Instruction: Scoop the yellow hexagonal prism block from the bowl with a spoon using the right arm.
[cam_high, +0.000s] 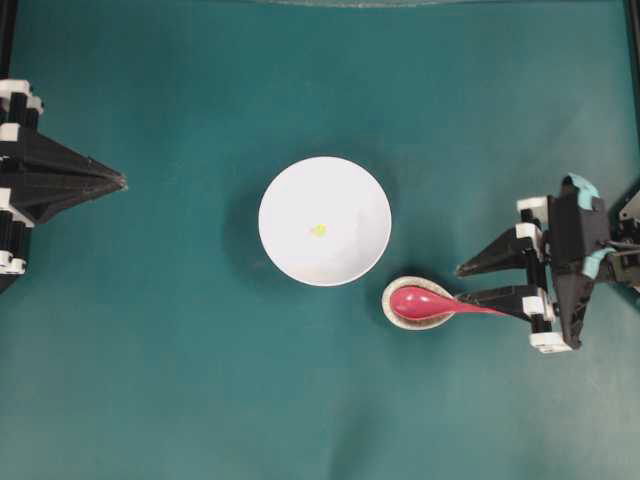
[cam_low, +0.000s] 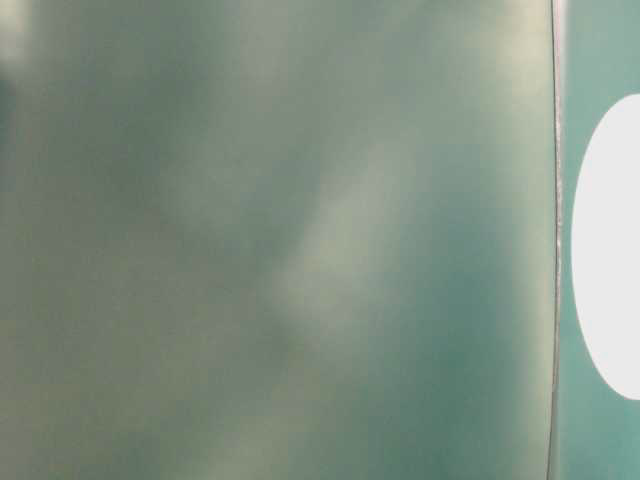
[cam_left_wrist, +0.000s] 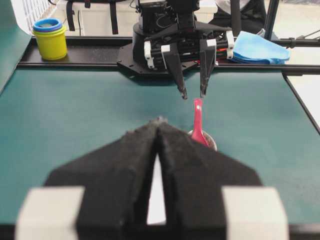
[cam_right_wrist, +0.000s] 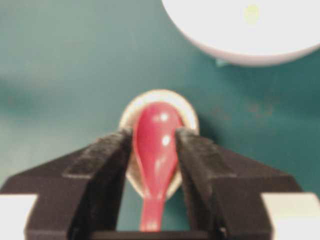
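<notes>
1. The teal surface (cam_high: 200, 400) carries everything in the overhead view.
2. The left end effector (cam_high: 118, 181) rests at the left edge, well apart from the dishes, its fingers pressed together.
3. The right end effector (cam_high: 462, 283) stands with fingers apart; the spoon's handle tip lies at its lower finger, not clamped.
4. The white bowl (cam_high: 345, 190) sits mid-surface.
5. The red spoon (cam_high: 425, 303) rests with its scoop in the spoon rest (cam_high: 388, 300), just right of and near the bowl.
6. The yellow hexagonal prism block (cam_high: 318, 230) lies inside the bowl, near its centre.
</notes>
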